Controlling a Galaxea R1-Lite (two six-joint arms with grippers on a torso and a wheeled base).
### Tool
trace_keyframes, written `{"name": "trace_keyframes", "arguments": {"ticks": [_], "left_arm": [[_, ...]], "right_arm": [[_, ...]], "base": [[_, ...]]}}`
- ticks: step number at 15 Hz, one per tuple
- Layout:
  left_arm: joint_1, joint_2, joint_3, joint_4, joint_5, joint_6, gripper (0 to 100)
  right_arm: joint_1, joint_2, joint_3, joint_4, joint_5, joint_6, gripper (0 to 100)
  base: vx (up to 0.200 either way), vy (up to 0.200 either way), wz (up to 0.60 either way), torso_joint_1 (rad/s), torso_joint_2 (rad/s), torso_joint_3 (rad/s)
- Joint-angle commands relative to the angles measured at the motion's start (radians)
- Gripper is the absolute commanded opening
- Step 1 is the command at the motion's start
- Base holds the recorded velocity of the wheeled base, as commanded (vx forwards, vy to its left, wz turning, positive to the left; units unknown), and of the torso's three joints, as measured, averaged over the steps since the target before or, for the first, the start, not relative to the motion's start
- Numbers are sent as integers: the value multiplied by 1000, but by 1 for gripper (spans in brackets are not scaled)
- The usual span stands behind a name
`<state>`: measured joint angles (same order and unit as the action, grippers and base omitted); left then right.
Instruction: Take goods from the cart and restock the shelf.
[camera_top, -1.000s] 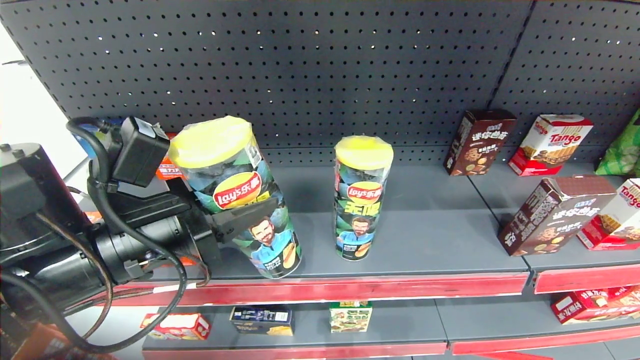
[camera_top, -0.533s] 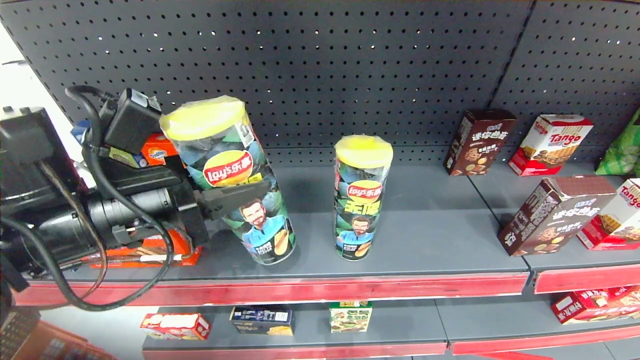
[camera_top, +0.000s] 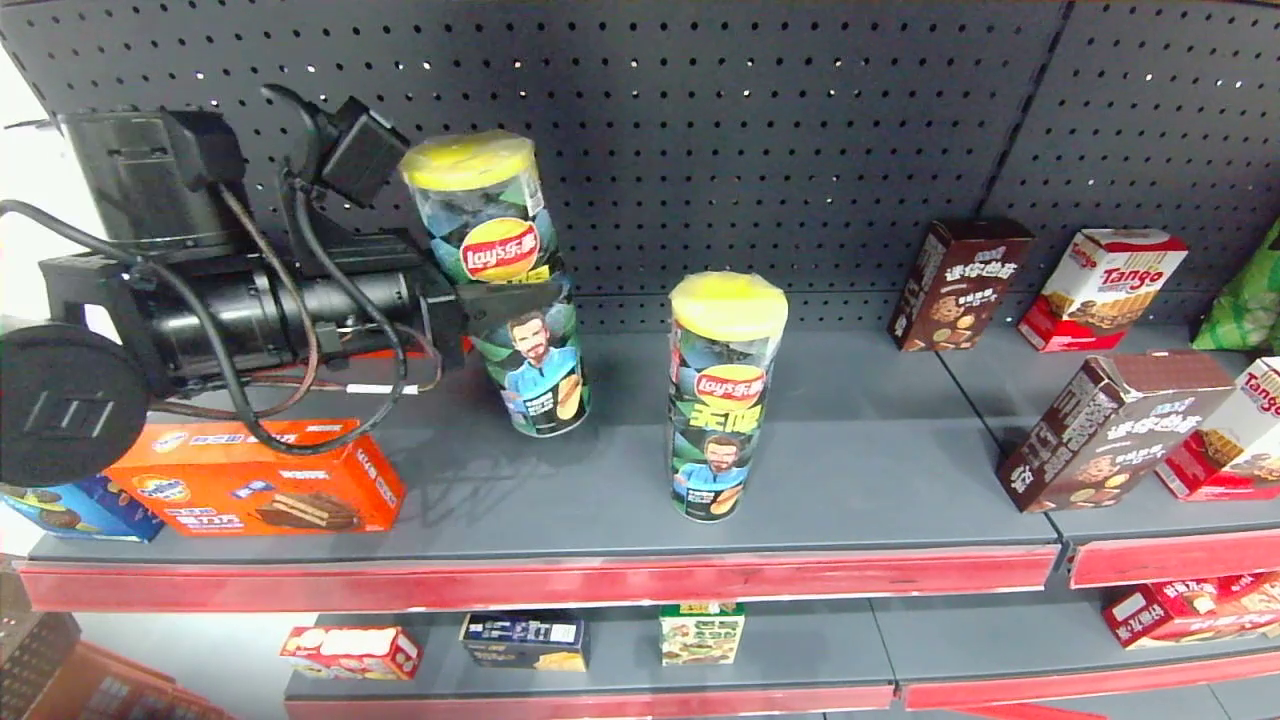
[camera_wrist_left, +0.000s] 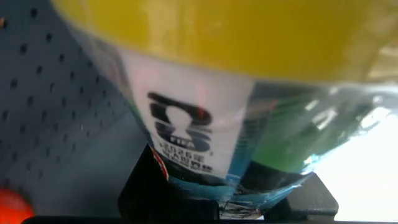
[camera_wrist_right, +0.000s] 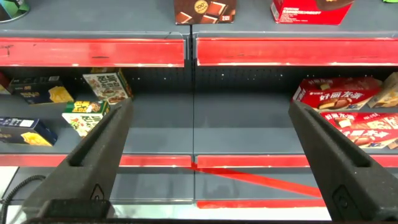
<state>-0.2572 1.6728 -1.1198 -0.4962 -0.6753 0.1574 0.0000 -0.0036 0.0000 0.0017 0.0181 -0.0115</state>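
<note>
The left fingers (camera_top: 515, 293) were clamped around the middle of a tall chip can (camera_top: 540, 370). One dark finger lay across its front, just under the red logo. The can had a yellow lid (camera_top: 465, 160) and was over the back part of the grey shelf (camera_top: 850, 470), close to the pegboard wall (camera_top: 750, 120). It leaned a little, with its lid toward the arm's side. Its base was still above the shelf surface.

A second can (camera_top: 722, 400) of the same kind stood upright to the right of it, nearer the front edge and apart from the held one. Below the arm, an orange box (camera_top: 250, 490) lay flat at the front of the shelf, with a blue box (camera_top: 70, 508) just beside it on the left. Farther right, a brown box (camera_top: 955, 285) stood at the back and a red-and-white box (camera_top: 1100, 290) leaned next to it.

The right fingers (camera_wrist_right: 99, 155) were spread wide and held nothing. They faced the lower shelves, where small green boxes (camera_wrist_right: 106, 87) sat on one side and red packs (camera_wrist_right: 336, 93) on the other.
</note>
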Motion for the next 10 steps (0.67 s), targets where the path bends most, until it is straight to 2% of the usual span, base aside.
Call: {"name": "trace_keyframes", "arguments": {"ticks": [1,5,6,8,10], "left_arm": [[-42,97,-74,-25,3,1,0],[-88,228,-218,-32,36,10,0],[-91,255,-250,-28,36,34,0],[-93,314,-298,-24,36,105,0],[-93,360,-356,-19,34,114,0]], "right_arm": [[0,4,0,0,0,-1,100],[0,4,0,0,0,-1,100],[0,4,0,0,0,-1,100],[0,4,0,0,0,-1,100],[0,4,0,0,0,-1,100]], "base": [[0,0,0,0,0,0],[0,0,0,0,0,0],[0,0,0,0,0,0],[0,0,0,0,0,0],[0,0,0,0,0,0]]}}
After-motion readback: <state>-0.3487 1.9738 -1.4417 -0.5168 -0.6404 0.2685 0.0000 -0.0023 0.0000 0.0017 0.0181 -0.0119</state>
